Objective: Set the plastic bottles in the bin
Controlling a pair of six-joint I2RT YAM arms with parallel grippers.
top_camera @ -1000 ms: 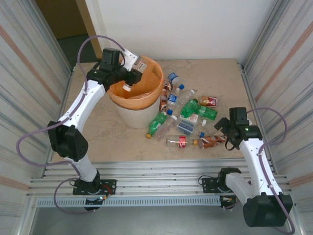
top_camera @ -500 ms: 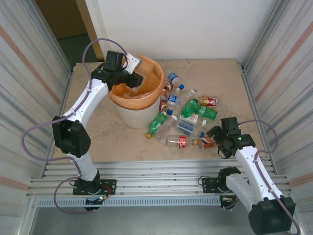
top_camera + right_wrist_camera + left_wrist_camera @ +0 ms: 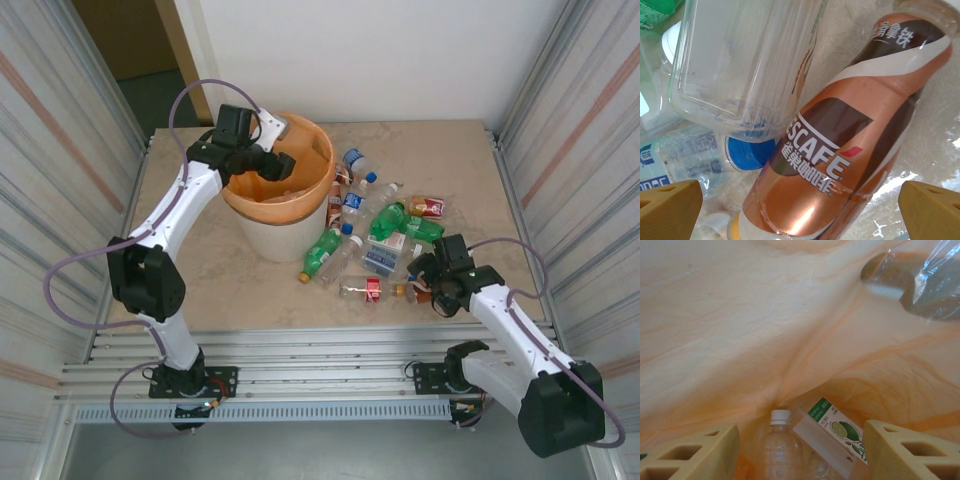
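My right gripper [image 3: 800,189] gapes empty with the brown coffee bottle [image 3: 840,135] lying slantwise just ahead between its fingers, so I reckon closing may squirt that slick body against the clear bottle [image 3: 740,55] beside it, while my left gripper [image 3: 801,431] hangs spread and empty above bottles [image 3: 777,452] in the bin [image 3: 272,238]

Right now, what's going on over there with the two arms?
The left tool hangs open over the bin, holding nothing; two bottles lie at the bottom. The right tool is open, low at the pile of bottles on the table, straddling a brown coffee bottle, not yet closed on it.
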